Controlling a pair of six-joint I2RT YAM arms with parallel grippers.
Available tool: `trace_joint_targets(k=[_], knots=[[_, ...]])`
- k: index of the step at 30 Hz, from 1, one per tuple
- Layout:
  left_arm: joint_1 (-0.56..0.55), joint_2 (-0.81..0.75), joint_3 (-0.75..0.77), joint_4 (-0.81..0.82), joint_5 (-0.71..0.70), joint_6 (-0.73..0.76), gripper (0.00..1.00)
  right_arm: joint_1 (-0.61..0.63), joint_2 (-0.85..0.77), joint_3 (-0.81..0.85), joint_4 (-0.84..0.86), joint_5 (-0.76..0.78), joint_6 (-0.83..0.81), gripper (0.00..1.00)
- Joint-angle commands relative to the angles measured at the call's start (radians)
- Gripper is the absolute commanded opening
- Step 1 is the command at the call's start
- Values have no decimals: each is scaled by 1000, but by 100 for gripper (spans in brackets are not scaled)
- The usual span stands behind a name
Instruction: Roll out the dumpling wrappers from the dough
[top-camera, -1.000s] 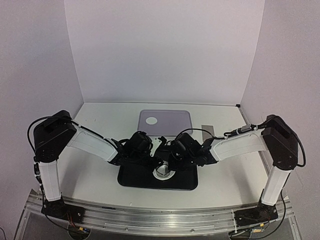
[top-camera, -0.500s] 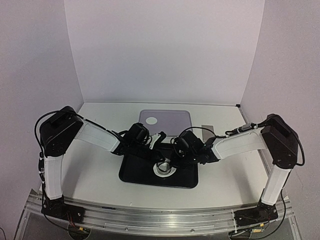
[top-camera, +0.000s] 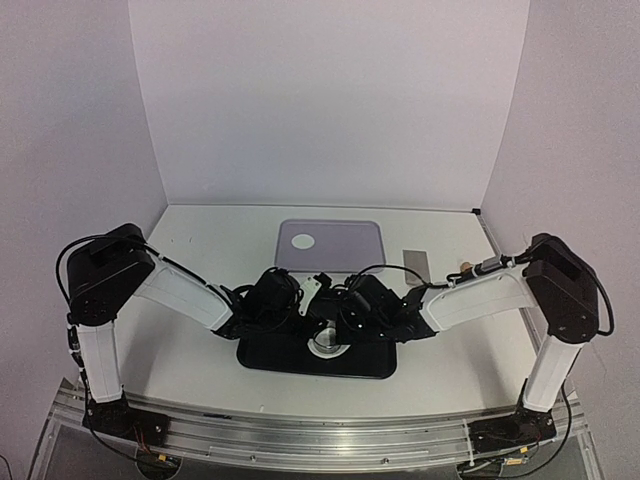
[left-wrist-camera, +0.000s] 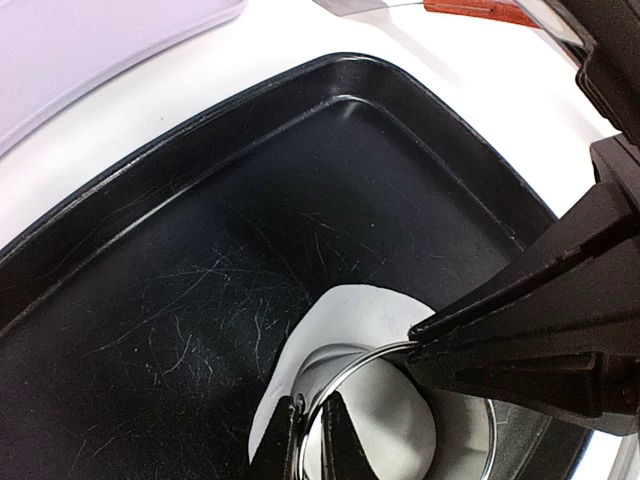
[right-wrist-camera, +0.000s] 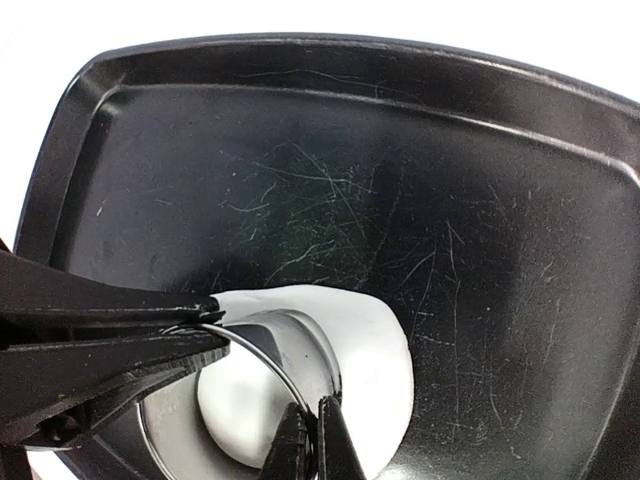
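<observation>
1. Reaching in from the left, the left arm bends low over the black tray (top-camera: 265, 358), which sits at the near middle of the worktop (top-camera: 200, 240).
2. The left gripper (left-wrist-camera: 312, 440) is clenched on the thin rim of a metal ring (right-wrist-camera: 295, 345), with one fingertip inside the rim and one outside.
3. The ring stands upright on the dough (right-wrist-camera: 385, 350), close to the middle of the black tray.
4. The dough is a flattened white patch on the tray floor. It shows inside the ring and spreads past the ring's wall on one side.
5. Behind the black tray lies a lavender tray (top-camera: 345, 245). One wrapper (top-camera: 303, 241), a small round white disc, rests flat in its left part, well apart from the dough.
6. The right gripper (right-wrist-camera: 315, 440) comes in from the right and is clenched on the same rim at a different spot, its tips pinching the metal edge.
7. Further right, a flat gray blade with a reddish handle lies on the worktop just beside the lavender tray.
</observation>
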Motion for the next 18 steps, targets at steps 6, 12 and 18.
trace_joint_targets(k=[6,12,18], knots=[[27,131,-100,-323,290,-8,0,-41,92,43,-376,73,-83,0],[50,154,-71,-364,354,-34,0,-70,166,1,-303,-67,58,0],[120,193,-70,-368,347,-13,0,-67,206,-2,-207,-120,125,0]])
